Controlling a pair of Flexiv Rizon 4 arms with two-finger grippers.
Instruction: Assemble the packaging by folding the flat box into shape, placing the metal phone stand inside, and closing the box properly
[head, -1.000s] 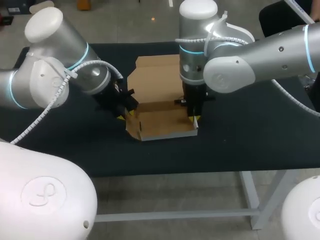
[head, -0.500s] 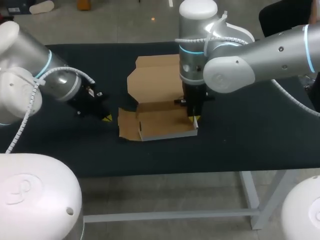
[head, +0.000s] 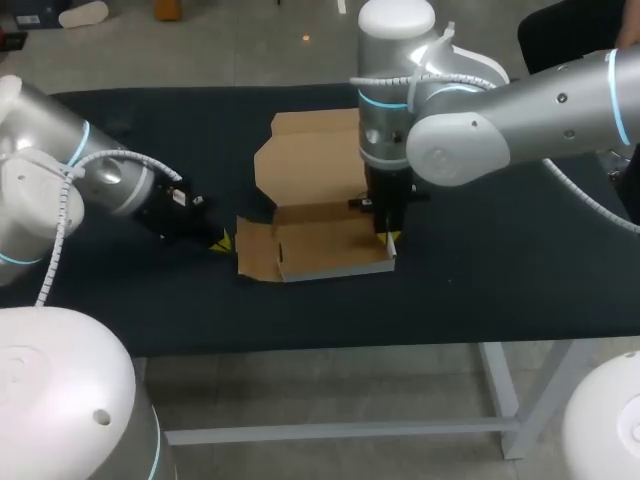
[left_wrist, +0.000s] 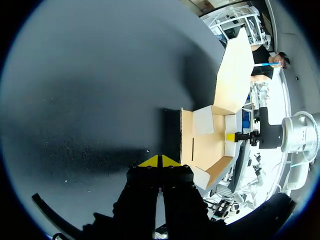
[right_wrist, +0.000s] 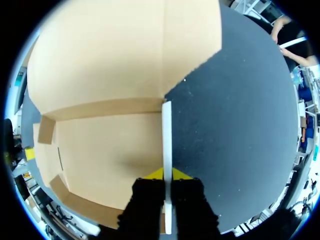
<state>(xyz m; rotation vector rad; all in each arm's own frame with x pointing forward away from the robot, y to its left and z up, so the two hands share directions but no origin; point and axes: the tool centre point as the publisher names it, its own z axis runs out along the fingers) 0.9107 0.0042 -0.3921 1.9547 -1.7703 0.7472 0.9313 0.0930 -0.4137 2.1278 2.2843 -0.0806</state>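
Observation:
The brown cardboard box (head: 325, 248) sits half folded at the table's middle, its lid (head: 305, 160) raised and leaning back behind it and its left flap (head: 252, 252) splayed outward. My right gripper (head: 388, 238) comes straight down on the box's right wall (right_wrist: 166, 135) and is shut on that thin wall, one finger on each side (right_wrist: 166, 174). My left gripper (head: 222, 241) hovers low just left of the splayed flap. It is shut with nothing in it (left_wrist: 159, 161), and the box (left_wrist: 207, 145) lies ahead of it. No metal phone stand shows in any view.
The black table top (head: 500, 270) stretches to both sides of the box. Its front edge (head: 330, 345) runs close below the box. My left arm's elbow lies low over the table's left part.
My left gripper let go of the left flap, shut, and drew back to the left. The flap dropped outward. The right arm kept still on the wall.

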